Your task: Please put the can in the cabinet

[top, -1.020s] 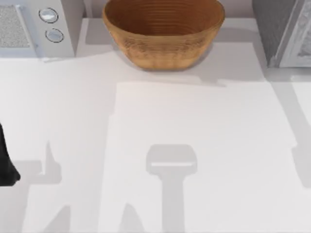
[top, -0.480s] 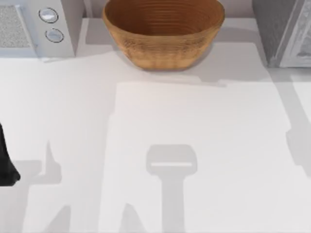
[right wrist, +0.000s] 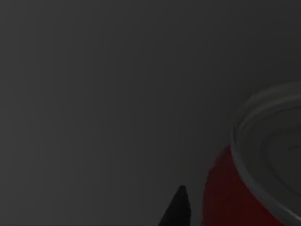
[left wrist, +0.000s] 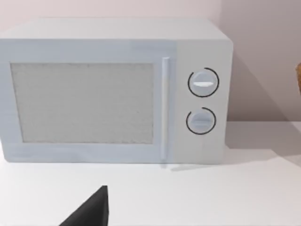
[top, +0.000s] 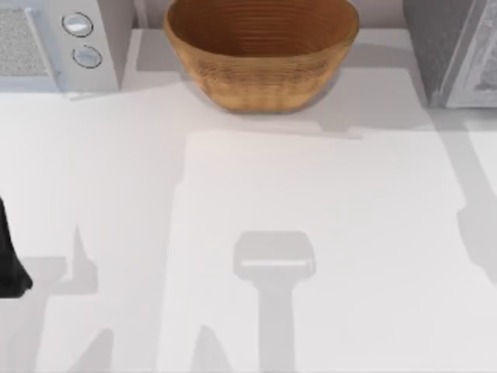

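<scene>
Peeking into the dim right wrist view as one black tip, the right gripper [right wrist: 176, 209], just beside the can [right wrist: 225, 193]. Open, closed or clamped on the can: cannot tell. Of the can, only a red wall and a pale ringed top, cut off at the picture's edge. All around it, flat dark grey, too murky to say what it is, so no telling whether the can is inside anything.

Parked at the table's left edge in the top view, the left arm [top: 9, 256], mostly out of frame. In its own wrist view, just a black wedge of the left gripper [left wrist: 89, 212], its grip unreadable too. Facing it, a white microwave [left wrist: 113, 89] with two round knobs and a closed door.

Across the far side of the white table [top: 311, 194], from above: the microwave [top: 46, 39] at left, a wicker basket [top: 260, 58] in the middle with its far rim clipped, and the cabinet [top: 446, 47] at right, speckled grey, cropped by the corner.
</scene>
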Controlling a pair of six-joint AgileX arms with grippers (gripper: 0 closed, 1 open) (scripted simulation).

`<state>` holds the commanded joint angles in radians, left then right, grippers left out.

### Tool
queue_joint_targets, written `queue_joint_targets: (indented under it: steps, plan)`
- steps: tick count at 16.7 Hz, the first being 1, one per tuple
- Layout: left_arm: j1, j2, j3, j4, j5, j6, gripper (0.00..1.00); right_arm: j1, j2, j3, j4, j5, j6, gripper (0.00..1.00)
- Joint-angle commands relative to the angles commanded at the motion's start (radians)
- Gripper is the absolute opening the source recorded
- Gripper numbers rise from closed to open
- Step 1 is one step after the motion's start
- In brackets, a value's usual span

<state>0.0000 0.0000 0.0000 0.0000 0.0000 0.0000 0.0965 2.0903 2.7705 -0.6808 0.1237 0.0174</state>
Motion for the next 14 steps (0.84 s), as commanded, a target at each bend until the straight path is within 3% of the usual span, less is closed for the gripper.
queue_joint_targets:
  steps: [8,14]
  plan:
    - [0.0,0.0,0.0,0.0,0.0,0.0,1.0,0.0,0.0,0.0,0.0,0.0,0.0,0.98]
    - [0.0,0.0,0.0,0.0,0.0,0.0,1.0,0.0,0.0,0.0,0.0,0.0,0.0,1.0]
